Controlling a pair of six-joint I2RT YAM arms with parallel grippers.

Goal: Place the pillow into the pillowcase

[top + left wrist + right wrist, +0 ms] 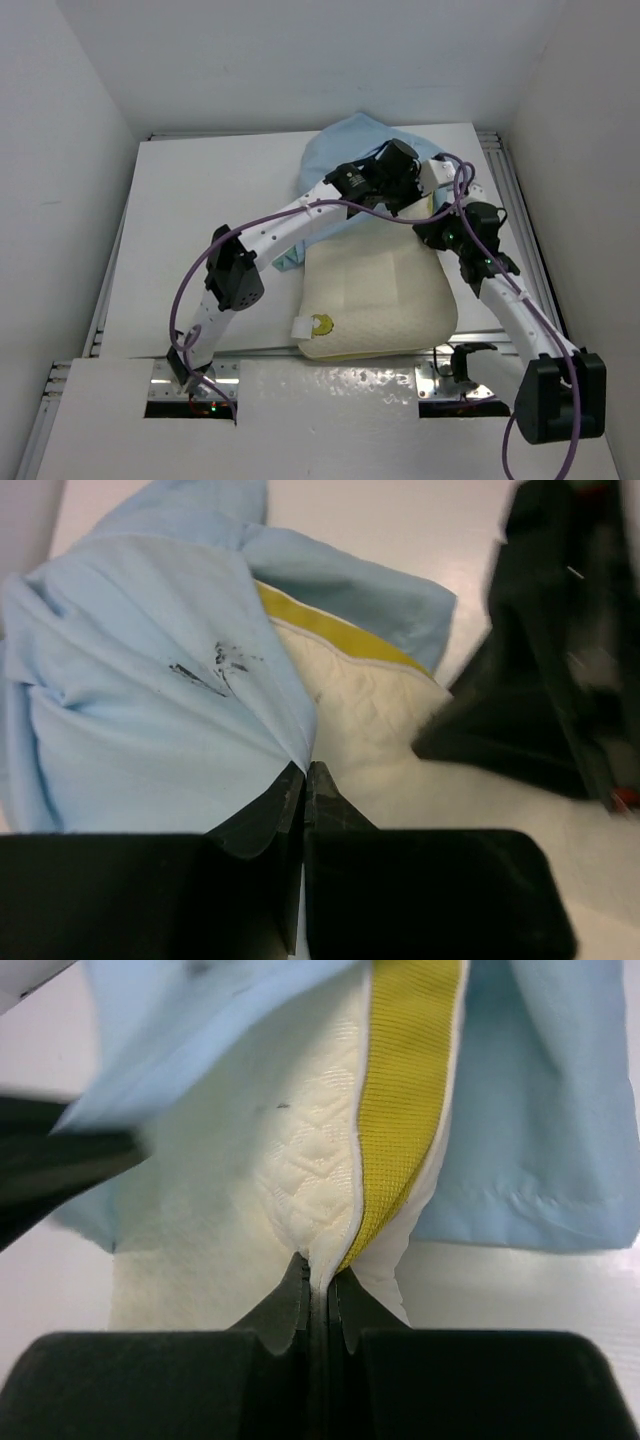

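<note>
Blue pillowcase point(150, 710) pinched in L pincer point(305, 775), R pincer point(320, 1280) clamped tight on pillow point(300, 1160) edge.

White table point(200, 200) between plain white walls point(60, 110), metal rails point(497, 150) along its sides.

logo point(321, 323) on the pillow point(380, 290): small, round, yellow-green; we read no letters in it.
tag point(301, 328): white; we make out no print.
marks point(212, 665) on the pillowcase point(120, 730): dark smudges; we cannot read them.
</note>
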